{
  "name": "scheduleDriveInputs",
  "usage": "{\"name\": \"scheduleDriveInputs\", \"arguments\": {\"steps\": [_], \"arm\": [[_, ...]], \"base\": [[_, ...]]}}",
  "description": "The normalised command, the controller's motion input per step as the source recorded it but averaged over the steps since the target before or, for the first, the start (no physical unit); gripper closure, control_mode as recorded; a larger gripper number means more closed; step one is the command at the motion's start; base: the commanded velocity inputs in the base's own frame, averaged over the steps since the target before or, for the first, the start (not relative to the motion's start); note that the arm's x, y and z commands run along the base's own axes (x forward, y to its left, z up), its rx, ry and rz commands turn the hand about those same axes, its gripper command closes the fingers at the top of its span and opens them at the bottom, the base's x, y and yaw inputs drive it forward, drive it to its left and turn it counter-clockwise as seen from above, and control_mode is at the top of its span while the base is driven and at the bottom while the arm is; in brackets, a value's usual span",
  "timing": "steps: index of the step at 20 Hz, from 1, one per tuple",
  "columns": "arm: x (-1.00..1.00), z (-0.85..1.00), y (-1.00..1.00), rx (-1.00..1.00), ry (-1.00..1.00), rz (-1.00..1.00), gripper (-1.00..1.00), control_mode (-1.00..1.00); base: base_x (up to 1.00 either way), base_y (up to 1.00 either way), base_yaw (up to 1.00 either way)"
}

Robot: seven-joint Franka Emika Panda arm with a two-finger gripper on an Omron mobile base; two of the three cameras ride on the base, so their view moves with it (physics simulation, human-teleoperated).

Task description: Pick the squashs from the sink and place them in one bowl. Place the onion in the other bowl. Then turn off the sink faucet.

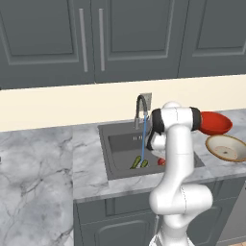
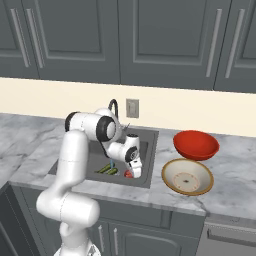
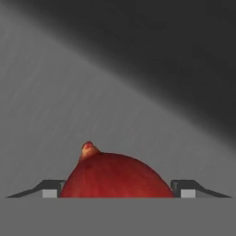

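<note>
The red-maroon onion (image 3: 115, 177) lies on the sink floor and fills the gap between my finger tips (image 3: 51, 189), which press on its two sides. My gripper (image 2: 133, 171) is down in the right part of the sink (image 2: 150, 142), shut on the onion (image 2: 129, 174). Two slim dark green squashs (image 1: 140, 163) lie side by side to the left of the onion (image 1: 161, 161), under the water stream. The squashs (image 2: 108, 170) are apart from the gripper. The faucet (image 1: 140, 108) runs a thin blue stream.
On the counter right of the sink stand the red bowl (image 2: 196, 144) and, in front of it, the shallow beige bowl (image 2: 187, 176). Both hold nothing. Dark cabinets hang above the cream backsplash. Marble counter (image 1: 38, 163) stretches to the left.
</note>
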Motion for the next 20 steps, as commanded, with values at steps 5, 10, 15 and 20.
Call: {"name": "scheduleDriveInputs", "arguments": {"steps": [5,10,15,20], "arm": [[-0.45,0.43,-0.29,0.07,-0.03,-0.03,1.0,-1.0],[-0.23,0.83,-0.22,0.07,-0.05,-0.04,1.0,-1.0],[-0.12,0.84,-0.28,0.07,-0.03,-0.04,1.0,-1.0],[-0.08,0.84,-0.24,0.04,-0.04,-0.06,1.0,-1.0]], "base": [[0.0,0.0,0.0],[0.0,0.0,0.0],[0.0,0.0,0.0],[0.0,0.0,0.0]]}}
